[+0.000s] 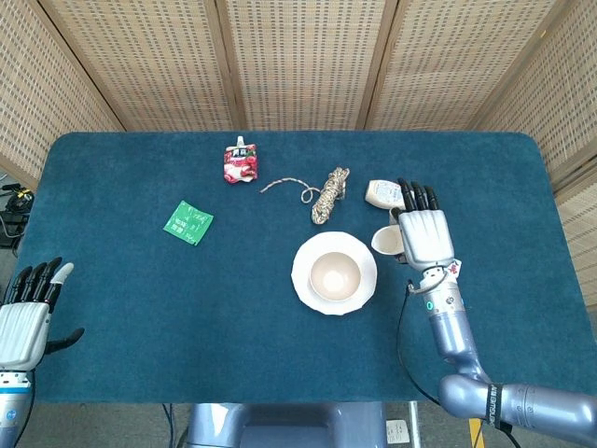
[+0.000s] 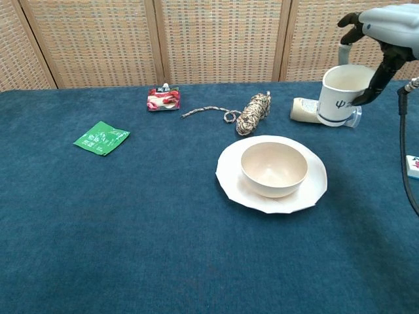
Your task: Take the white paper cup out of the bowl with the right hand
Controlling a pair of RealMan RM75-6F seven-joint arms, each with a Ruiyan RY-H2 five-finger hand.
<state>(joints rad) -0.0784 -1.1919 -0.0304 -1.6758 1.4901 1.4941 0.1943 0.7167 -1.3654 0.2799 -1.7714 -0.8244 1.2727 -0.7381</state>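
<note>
My right hand (image 1: 425, 235) holds the white paper cup (image 2: 342, 95) in the air, to the right of the bowl and above the table. In the head view only the cup's rim (image 1: 385, 241) shows beside the hand. The cream bowl (image 2: 273, 169) stands empty on a white plate (image 2: 230, 180) in the middle of the table. In the chest view the right hand (image 2: 385, 34) is cut off at the top right corner. My left hand (image 1: 25, 313) hovers with fingers spread off the table's near left edge, holding nothing.
A coil of rope (image 1: 328, 194) lies behind the plate. A sauce bottle (image 2: 302, 109) lies behind the held cup. A red pouch (image 1: 240, 163), a green packet (image 1: 188, 222) and a small tile (image 2: 412, 165) also lie on the blue cloth.
</note>
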